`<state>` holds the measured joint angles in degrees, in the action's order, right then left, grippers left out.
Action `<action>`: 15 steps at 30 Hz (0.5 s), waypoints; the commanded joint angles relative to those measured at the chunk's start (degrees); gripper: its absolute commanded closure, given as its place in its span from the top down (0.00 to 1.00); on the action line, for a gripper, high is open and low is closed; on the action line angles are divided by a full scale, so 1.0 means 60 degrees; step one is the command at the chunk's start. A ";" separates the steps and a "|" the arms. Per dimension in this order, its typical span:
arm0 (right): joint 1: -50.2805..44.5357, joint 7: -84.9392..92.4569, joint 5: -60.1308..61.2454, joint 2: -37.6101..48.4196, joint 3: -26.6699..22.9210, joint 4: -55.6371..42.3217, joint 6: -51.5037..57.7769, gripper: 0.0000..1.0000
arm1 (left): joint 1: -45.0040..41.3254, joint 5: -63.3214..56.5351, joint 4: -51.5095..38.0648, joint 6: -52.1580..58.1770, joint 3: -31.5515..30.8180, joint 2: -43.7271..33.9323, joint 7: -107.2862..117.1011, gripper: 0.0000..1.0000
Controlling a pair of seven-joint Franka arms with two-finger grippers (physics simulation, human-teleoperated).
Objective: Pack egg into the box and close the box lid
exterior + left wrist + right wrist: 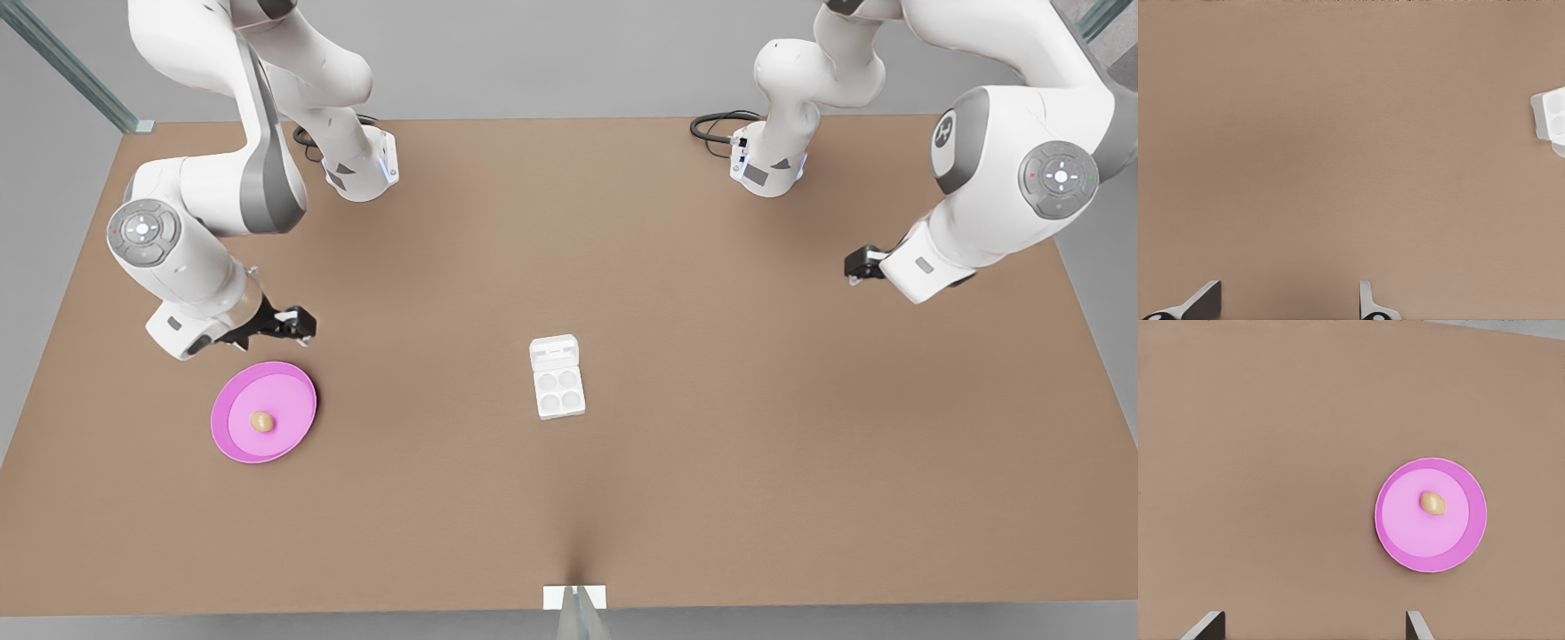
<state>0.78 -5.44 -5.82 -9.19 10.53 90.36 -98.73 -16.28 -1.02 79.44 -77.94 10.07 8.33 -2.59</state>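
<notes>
Right tool: at the front view's left, hanging over the bare counter, just beyond the far edge of the pink plate and not touching it.
Right tool fingers: spread wide, with nothing between them; the right wrist view looks past them at the plate and the egg.
Pink plate: round, flat on the counter at the front view's left, nearer the camera than the right tool.
Egg: small, tan and oval, lying on its side close to the middle of the pink plate, well apart from the box.
Box: white carton near the middle of the counter, well to the front view's right of the plate; its four round cups face up and hold nothing.
Box lid: open, folded back on the far side of the cups, its moulded inner face showing.
Left tool: at the front view's right, farther back than the box and well apart from it, over bare counter; this arm waits.
Left tool fingers: spread apart and empty; a corner of the box shows at the edge of the left wrist view.
Cables: black, coiled by the arm bases at the far edge of the counter.
</notes>
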 commanded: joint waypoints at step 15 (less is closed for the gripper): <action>0.2623 0.6207 -0.0333 -0.5454 -0.0099 -0.1362 -0.4447 1.00 | -0.0114 -0.0094 0.0017 -0.0457 0.0007 0.0105 -0.0448 1.00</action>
<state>16.41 2.96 -7.75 -40.18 9.96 83.52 -112.90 -16.96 -1.53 79.56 -80.40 10.08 9.03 -4.13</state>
